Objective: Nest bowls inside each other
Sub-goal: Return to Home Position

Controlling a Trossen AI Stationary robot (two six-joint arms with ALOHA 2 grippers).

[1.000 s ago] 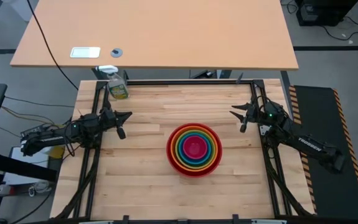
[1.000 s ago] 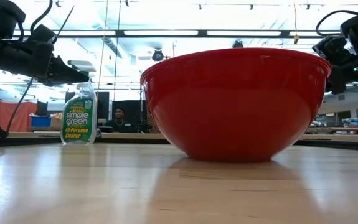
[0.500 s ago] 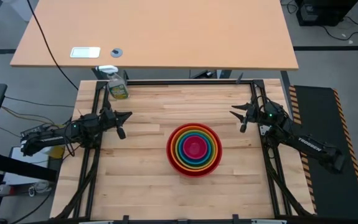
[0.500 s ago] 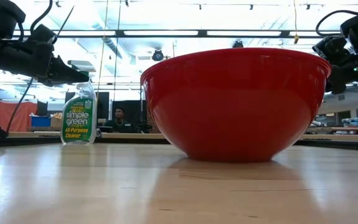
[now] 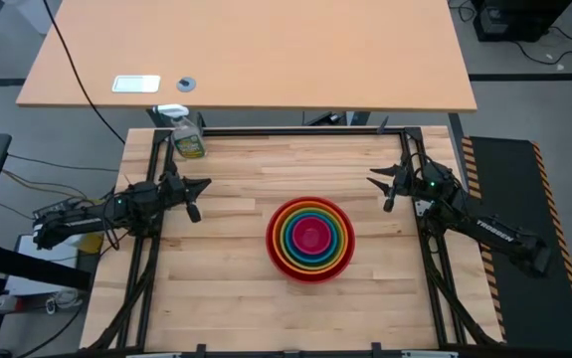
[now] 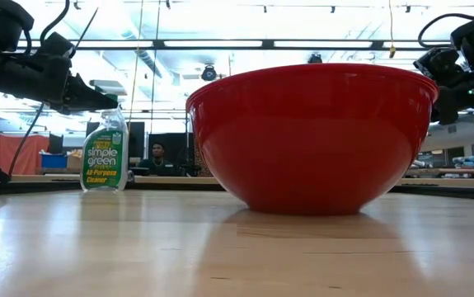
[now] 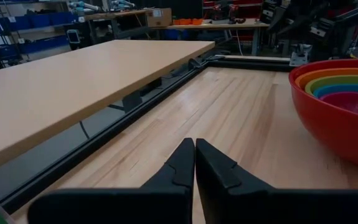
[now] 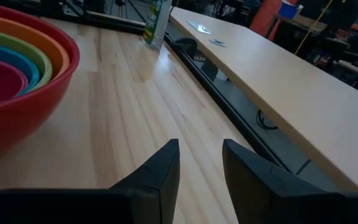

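A wooden worktop (image 5: pixel 226 298) carries five nested bowls (image 5: pixel 310 261) near its middle: the red bowl (image 6: pixel 311 140) is outermost, then come orange, green and blue, with the pink bowl (image 5: pixel 310 237) innermost. A spray bottle (image 5: pixel 188 141) stands at the far left corner. The left gripper (image 5: pixel 206 184) hangs over the left side, jaws pressed together. The right gripper (image 5: pixel 373 181) hangs over the right side, jaws slightly spread. Both are well apart from the bowls

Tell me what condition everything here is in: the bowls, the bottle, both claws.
bowls: all five nested upright, red outermost, pink innermost.
spray bottle: upright at the table far left corner.
left gripper: shut, empty, at the left edge.
right gripper: open, empty, at the right edge.
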